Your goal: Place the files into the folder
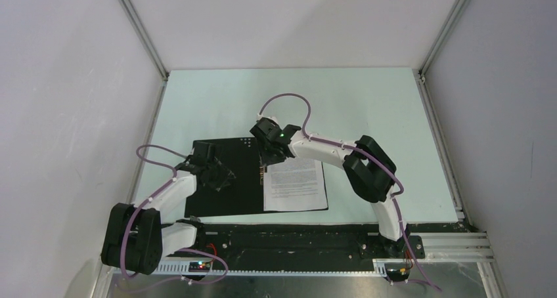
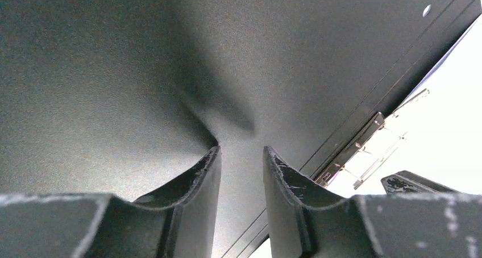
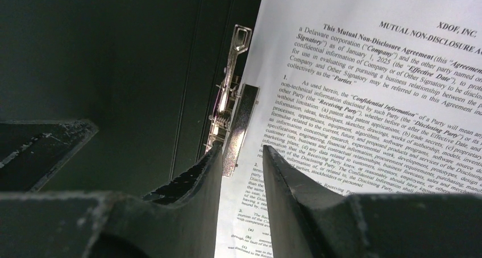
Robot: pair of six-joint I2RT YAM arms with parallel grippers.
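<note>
Left gripper (image 1: 220, 178), jaws narrowly apart, empty, over the left half of the open folder (image 1: 217, 148) by the table's (image 1: 368, 107) near edge; printed files (image 1: 295, 183) on its right half; right gripper (image 3: 241, 147), gap narrow, at the spine clip (image 3: 230, 99)

Black folder (image 1: 243, 196), white files (image 1: 295, 183) with black print

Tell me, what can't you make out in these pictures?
- Top view: print on the printed sheet is too small to read.
- Top view: the right pincer tips hide under its wrist; contact with the metal clip unclear.
- Left wrist view: glare washes out the print on the sheet.
- Right wrist view: the fingers cover the sheet's lower lines.
- Sheets beneath the top one: covered everywhere.
</note>
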